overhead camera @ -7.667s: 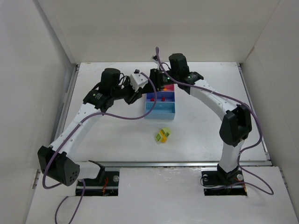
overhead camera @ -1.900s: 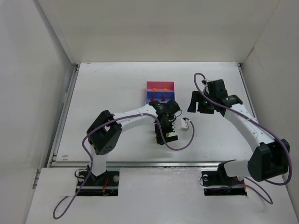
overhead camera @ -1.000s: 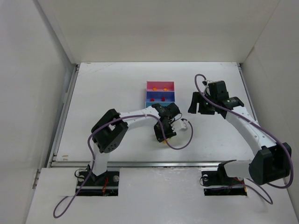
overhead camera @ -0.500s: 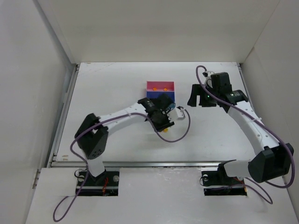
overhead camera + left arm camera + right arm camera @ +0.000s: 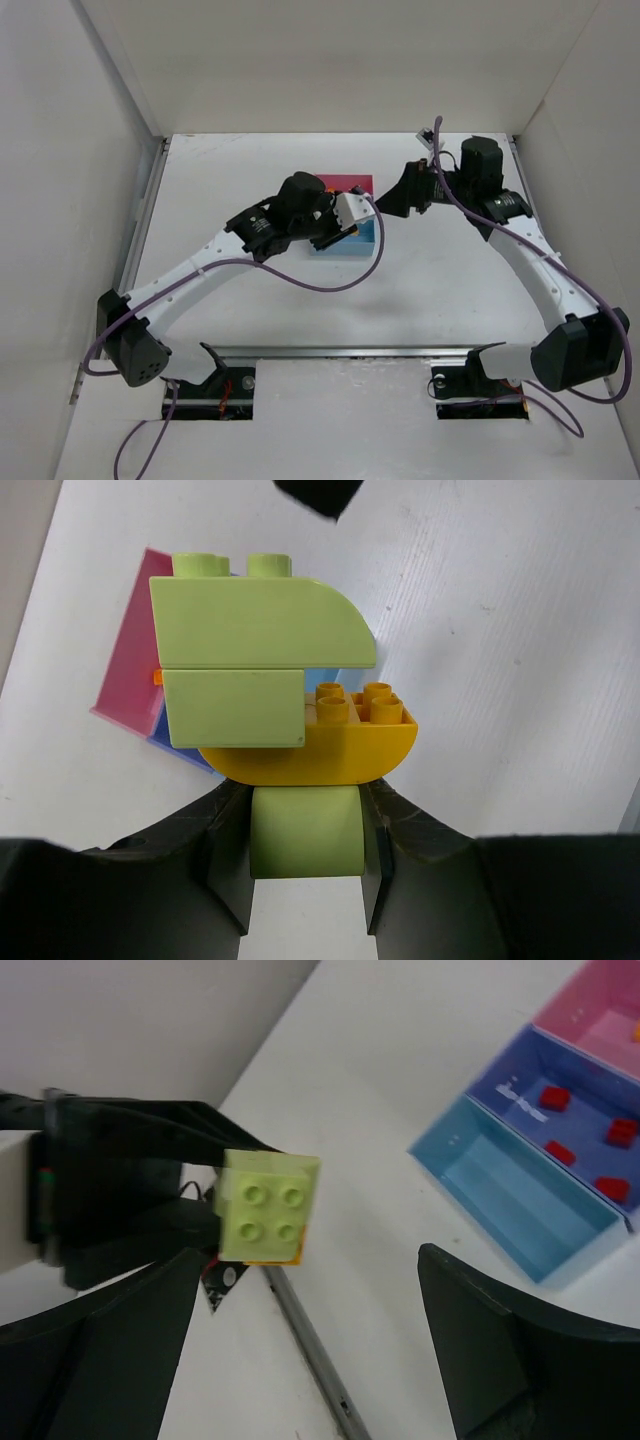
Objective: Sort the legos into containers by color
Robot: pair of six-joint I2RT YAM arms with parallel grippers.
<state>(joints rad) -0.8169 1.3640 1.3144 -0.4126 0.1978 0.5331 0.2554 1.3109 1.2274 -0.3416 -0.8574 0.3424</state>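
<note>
Tray (image 5: pixel 520 1195) on table (image 5: pixel 450 280). Bricks (image 5: pixel 555 1098) in middle bin (image 5: pixel 590 1110). Left hand (image 5: pixel 305 830) with brick stack (image 5: pixel 275 695) over tray; right hand (image 5: pixel 398 197) just right.

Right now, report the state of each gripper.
Left gripper: jaws shut on the lime-green and yellow lego stack.
Right gripper: jaws open, holding nothing.

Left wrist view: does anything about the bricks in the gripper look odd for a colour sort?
Yes. The left gripper holds lime-green bricks and a yellow brick snapped together as one clump, two colours unseparated.
</note>
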